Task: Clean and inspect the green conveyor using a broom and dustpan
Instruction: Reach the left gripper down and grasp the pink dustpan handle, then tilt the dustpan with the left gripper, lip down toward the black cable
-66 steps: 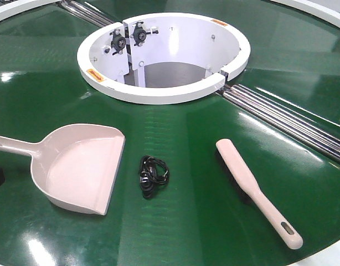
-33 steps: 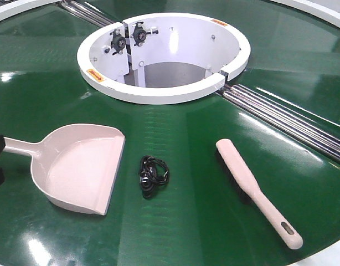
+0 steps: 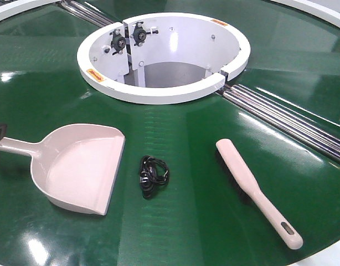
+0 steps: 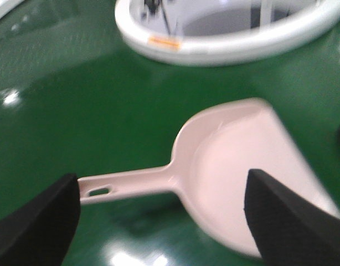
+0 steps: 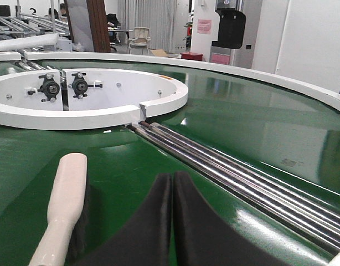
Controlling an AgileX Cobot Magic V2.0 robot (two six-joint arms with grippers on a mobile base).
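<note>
Fingers [image 4: 37, 227] of the left gripper [image 4: 161, 183] apart in the left wrist view, dustpan [image 4: 242, 166] handle end beyond them, right wrist view, right gripper [image 5: 173, 216] fingers pressed together, broom [image 5: 65, 205] off to the left, front view, both on the green conveyor [image 3: 186, 233], dustpan handle pointing left, broom handle pointing near right

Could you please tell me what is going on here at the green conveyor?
A two-armed robot is getting set to sweep the green conveyor. Its left gripper is open and still well above the thin handle of the dustpan, not yet clamped on it. The right gripper is shut on nothing and holds still in the air, away from the broom, which lies flat on the belt, untouched. A small black tangled item lies between dustpan and broom.
</note>
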